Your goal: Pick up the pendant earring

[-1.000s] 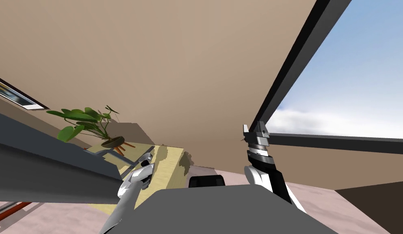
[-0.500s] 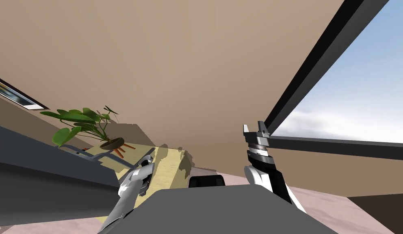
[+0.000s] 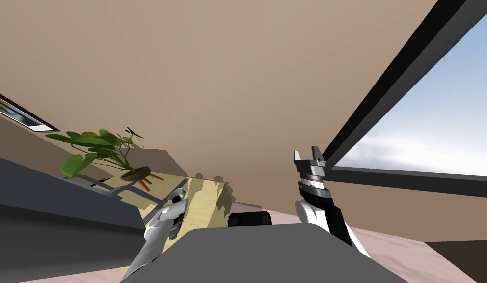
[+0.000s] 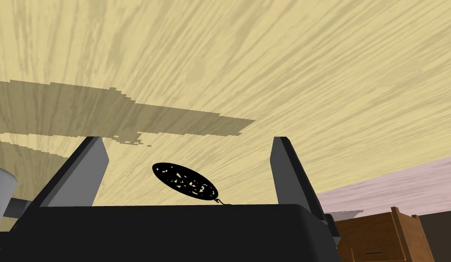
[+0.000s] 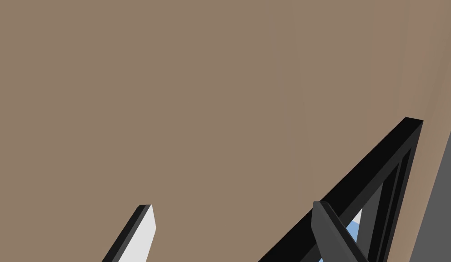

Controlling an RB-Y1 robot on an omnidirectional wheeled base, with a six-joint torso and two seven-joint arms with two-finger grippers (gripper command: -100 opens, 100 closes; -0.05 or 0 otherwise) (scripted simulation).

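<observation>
This is a home, likely a living room: tan walls (image 3: 213,73), a potted plant (image 3: 97,147) on wooden legs, a framed picture (image 3: 14,114), a big dark-framed window (image 3: 434,127) onto sky, a pale wood table (image 4: 265,68), a brown cabinet (image 4: 379,234) and a pinkish floor (image 3: 399,245).

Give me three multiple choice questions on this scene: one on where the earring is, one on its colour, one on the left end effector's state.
1. Where is the black oval pendant earring?
A. On the pale wooden tabletop, between the fingers of the left end effector
B. In a drawer
C. On the floor
2. Its colour?
A. White
B. Black
C. Gold
3. The left end effector is:
A. shut on the earring
B. shut on nothing
C. open
Answers: 1 A, it lies on wood between the fingers; 2 B, a black oval; 3 C, fingers wide apart, clear of it.
</observation>
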